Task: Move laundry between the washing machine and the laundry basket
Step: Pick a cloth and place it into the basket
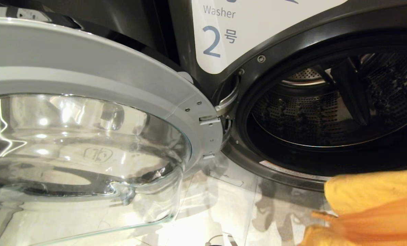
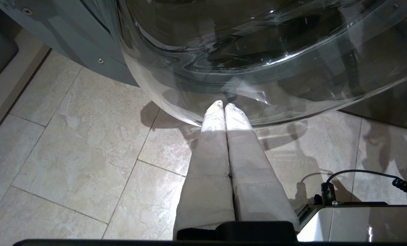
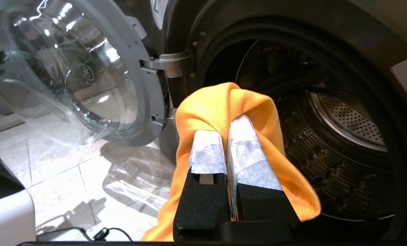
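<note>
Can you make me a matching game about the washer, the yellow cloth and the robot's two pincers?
Things:
1. washing machine door
2. yellow garment
3. left pincer
4. drum

States:
A. shut and holding nothing, above the floor tiles
B. swung wide open
C. pinched in the right pincer
D. no clothes visible inside

Pairs: 1-B, 2-C, 3-A, 4-D

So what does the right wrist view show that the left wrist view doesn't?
Only the right wrist view shows the right gripper, jaws shut on the yellow garment, before the washing machine's open drum. Only the left wrist view shows the left gripper, jaws shut on nothing, beside a black cable. Both show the open glass door and the tiled floor.
</note>
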